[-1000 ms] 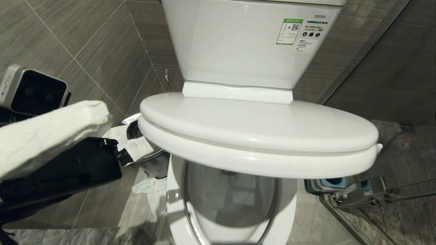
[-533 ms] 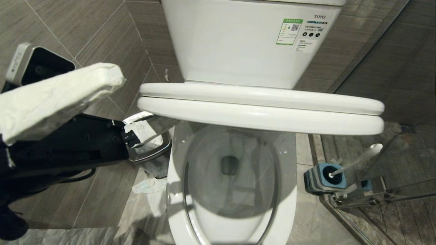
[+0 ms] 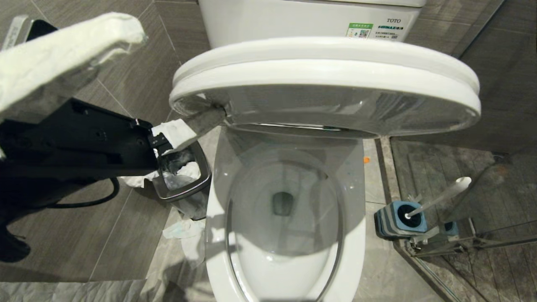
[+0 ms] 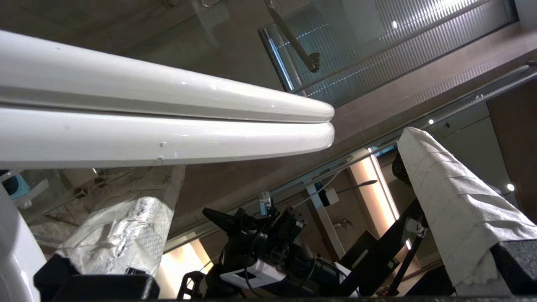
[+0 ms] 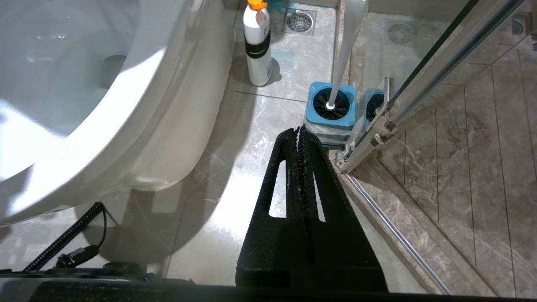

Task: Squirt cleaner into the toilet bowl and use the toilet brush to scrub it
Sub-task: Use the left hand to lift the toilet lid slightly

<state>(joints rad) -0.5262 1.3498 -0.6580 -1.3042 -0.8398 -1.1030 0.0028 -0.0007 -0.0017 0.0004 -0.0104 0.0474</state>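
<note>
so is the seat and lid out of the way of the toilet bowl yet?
Not fully. The seat and lid are tilted up together, still overhanging the back of the toilet bowl. The left gripper, wide open, has one wrapped finger under their edge. The front of the bowl is exposed.

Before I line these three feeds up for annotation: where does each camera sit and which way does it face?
Head: high, looking down into the toilet bowl; left gripper at the left.
Left wrist: low, looking up past its wrapped fingers at the raised seat and lid.
Right wrist: above the floor, looking down over the shut right gripper.
Shared: head and right wrist both show the toilet brush in its holder.
</note>
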